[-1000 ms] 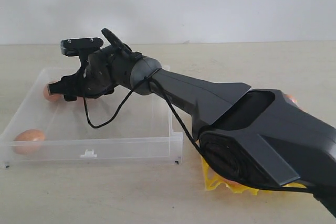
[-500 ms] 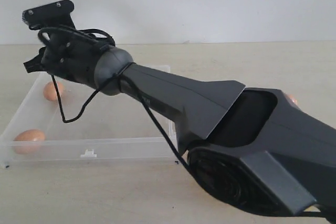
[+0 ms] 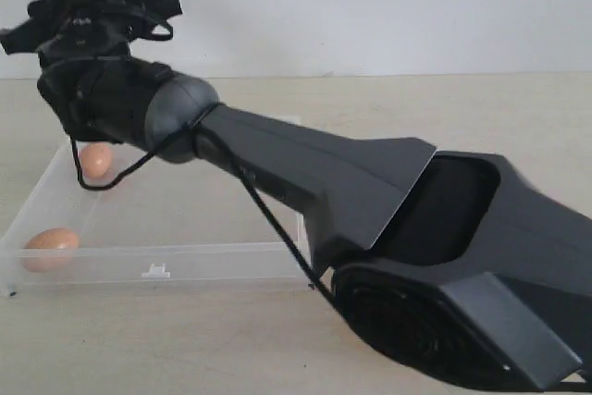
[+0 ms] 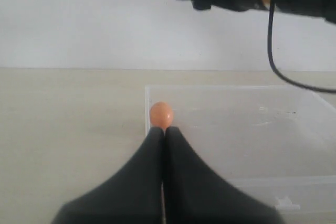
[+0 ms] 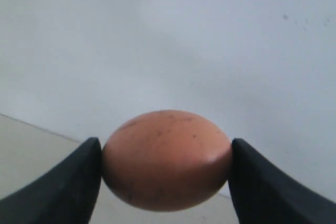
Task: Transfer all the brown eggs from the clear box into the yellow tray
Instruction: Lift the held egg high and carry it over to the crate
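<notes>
- As I judge it, the step in hand is the carry. The right gripper (image 5: 166, 179) is pinching a smooth, speckled orange-brown egg (image 5: 167, 158) by its two ends, with one black finger on each end and the jaws standing wide around it.
- That egg hangs in the air, high above the far left corner of the shallow, transparent plastic clear box (image 3: 185, 261) and well apart from its walls.
- Two more brown eggs lie inside the clear box, one by its far left corner (image 3: 95, 159) and one in its near left corner (image 3: 51, 245). So the job is not done yet.
- I cannot see the yellow tray. The arm's bulk hides the pale surface (image 3: 462, 108) to the right of the clear box.
- The next move calls for swinging the egg away from above the clear box and across to the tray. There it would be lowered into a free cup before the jaws ease apart, with no extra squeeze, since a shell cracks easily.
- The dark right arm (image 3: 370, 182) reaches in from the right of the clear box and slants across over it. Its wrist is cocked upward, and a black cable (image 3: 268, 219) loops beneath.
- The left gripper (image 4: 161, 132) has its fingers pressed together and holds nothing. It sits raised, just outside the clear box, aimed at an egg by the box's wall. It does not touch the wall.
</notes>
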`<state>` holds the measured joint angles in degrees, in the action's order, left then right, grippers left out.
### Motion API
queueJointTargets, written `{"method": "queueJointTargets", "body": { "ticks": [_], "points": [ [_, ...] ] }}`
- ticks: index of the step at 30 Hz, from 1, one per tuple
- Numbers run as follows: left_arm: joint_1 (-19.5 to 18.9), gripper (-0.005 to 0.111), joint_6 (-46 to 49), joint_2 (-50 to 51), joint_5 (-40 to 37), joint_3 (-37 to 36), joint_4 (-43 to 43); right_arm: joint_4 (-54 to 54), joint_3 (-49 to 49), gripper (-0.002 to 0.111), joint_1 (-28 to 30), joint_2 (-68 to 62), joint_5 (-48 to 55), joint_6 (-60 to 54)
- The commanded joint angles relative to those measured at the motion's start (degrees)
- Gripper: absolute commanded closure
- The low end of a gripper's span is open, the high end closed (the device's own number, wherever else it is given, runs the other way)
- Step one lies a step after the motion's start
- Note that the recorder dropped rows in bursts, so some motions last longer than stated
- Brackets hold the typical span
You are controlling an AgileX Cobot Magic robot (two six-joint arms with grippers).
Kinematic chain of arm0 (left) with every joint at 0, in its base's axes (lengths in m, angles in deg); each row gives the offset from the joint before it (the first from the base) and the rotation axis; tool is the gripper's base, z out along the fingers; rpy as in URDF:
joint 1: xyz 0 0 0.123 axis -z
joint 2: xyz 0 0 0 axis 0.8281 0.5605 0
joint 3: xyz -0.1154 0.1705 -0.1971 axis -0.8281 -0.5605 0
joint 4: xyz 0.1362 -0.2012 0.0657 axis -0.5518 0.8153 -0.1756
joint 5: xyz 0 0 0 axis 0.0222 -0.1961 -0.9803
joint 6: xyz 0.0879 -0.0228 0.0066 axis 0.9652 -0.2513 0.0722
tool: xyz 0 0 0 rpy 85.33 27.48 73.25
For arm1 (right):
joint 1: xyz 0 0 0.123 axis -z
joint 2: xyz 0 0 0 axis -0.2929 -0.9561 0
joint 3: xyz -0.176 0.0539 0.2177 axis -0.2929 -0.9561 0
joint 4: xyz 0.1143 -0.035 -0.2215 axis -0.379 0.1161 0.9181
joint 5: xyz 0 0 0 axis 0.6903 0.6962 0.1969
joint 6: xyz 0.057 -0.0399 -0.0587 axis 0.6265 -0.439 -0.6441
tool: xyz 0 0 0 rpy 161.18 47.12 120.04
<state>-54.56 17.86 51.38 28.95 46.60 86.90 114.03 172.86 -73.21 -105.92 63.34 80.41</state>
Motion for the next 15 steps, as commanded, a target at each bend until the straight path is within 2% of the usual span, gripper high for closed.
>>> {"method": "queueJointTargets", "body": {
  "ticks": [1,3,4,10,15],
  "points": [
    [0.4,0.111,0.2,0.2,0.5,-0.2,0.0,2.0,0.3,0.109,4.4,4.8,-33.0,-2.3],
    [0.4,0.111,0.2,0.2,0.5,-0.2,0.0,2.2,0.3,0.109,7.5,5.7,-55.3,-2.0],
    [0.4,0.111,0.2,0.2,0.5,-0.2,0.0,2.2,0.3,0.109,9.2,5.9,-63.1,-0.4],
    [0.4,0.111,0.2,0.2,0.5,-0.2,0.0,2.3,0.3,0.109,17.1,6.0,-84.4,14.1],
    [0.4,0.111,0.2,0.2,0.5,-0.2,0.0,1.5,0.3,0.109,20.0,6.0,-100.9,18.0]
  ]
}}
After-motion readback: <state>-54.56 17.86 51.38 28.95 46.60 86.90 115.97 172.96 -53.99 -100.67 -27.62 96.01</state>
